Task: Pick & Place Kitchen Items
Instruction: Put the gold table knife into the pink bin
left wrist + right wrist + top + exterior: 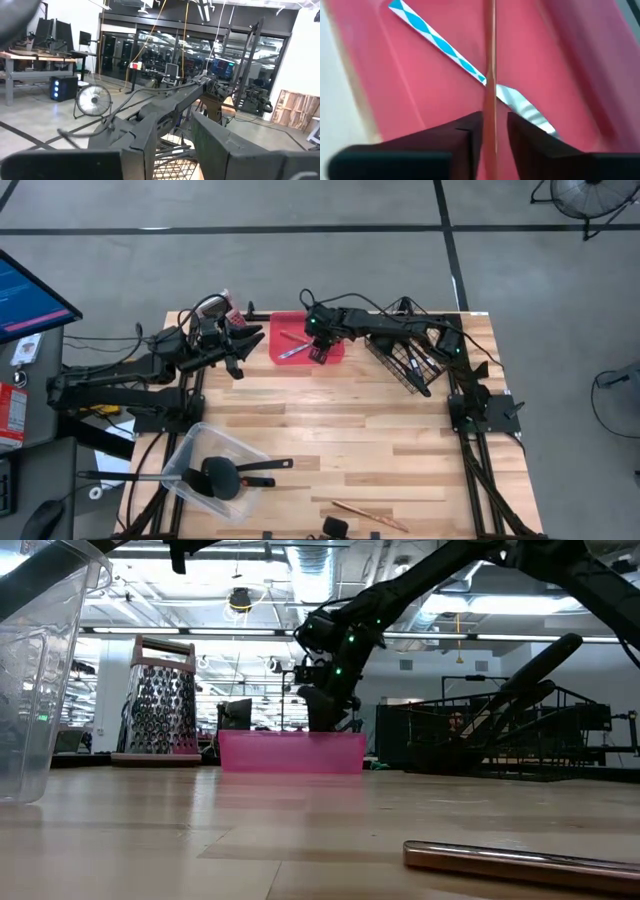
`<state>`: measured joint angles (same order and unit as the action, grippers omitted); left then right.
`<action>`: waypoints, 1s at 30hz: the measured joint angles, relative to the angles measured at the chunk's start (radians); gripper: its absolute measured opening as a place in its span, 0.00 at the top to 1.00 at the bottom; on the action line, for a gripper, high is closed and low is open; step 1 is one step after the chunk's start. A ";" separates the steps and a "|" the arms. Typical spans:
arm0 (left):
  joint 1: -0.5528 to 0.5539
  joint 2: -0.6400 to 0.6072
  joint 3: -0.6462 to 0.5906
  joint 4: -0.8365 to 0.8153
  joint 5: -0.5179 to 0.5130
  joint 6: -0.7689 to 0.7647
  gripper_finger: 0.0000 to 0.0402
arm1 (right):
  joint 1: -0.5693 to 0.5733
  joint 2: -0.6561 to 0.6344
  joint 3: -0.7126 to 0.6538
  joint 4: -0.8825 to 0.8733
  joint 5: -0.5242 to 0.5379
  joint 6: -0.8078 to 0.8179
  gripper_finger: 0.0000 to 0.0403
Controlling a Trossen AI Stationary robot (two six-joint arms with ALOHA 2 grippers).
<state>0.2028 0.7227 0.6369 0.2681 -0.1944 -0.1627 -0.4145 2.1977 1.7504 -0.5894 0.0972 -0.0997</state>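
My right gripper (320, 352) is over the pink tray (285, 358) at the table's far middle, opening around a thin copper-coloured piece (491, 60). In the low view it (325, 710) reaches down behind the tray's wall (290, 752). A utensil with a blue-and-white handle and a silver blade (440, 42) lies flat on the tray's floor. My left gripper (238, 352) is open and empty, left of the tray; its wrist view (175, 150) looks across at the right arm. A second copper piece (360, 512) lies flat near the front edge. My right gripper is letting go of the thin copper-coloured piece between its two fingers (470, 140), at a stretch of its shaft (491, 115). The piece runs on past the fingertips, along the fingers, out over the tray's floor. Its far end and whether it touches the tray do not show.
A black wire basket (405, 362) holding dark utensils stands right of the tray. A box grater (158, 700) stands at the far left. A clear plastic tub (205, 465) with a black ladle (222, 477) lies at the front left. Bare wood lies mid-table.
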 joint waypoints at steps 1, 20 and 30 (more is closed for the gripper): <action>0.000 0.000 0.000 -0.001 0.000 0.000 0.75 | 0.000 -0.009 0.000 -0.010 -0.001 0.001 0.76; -0.033 0.187 0.000 -0.009 0.150 -0.135 0.75 | 0.333 -0.713 -0.037 -0.755 -0.073 0.345 0.48; -0.058 0.219 -0.001 -0.004 0.220 -0.133 0.75 | 0.859 -0.842 -0.523 -0.409 0.009 1.050 0.50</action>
<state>0.1444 0.9420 0.6361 0.2643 0.0259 -0.2958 0.4449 1.3554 1.2275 -0.9983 0.1062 0.9504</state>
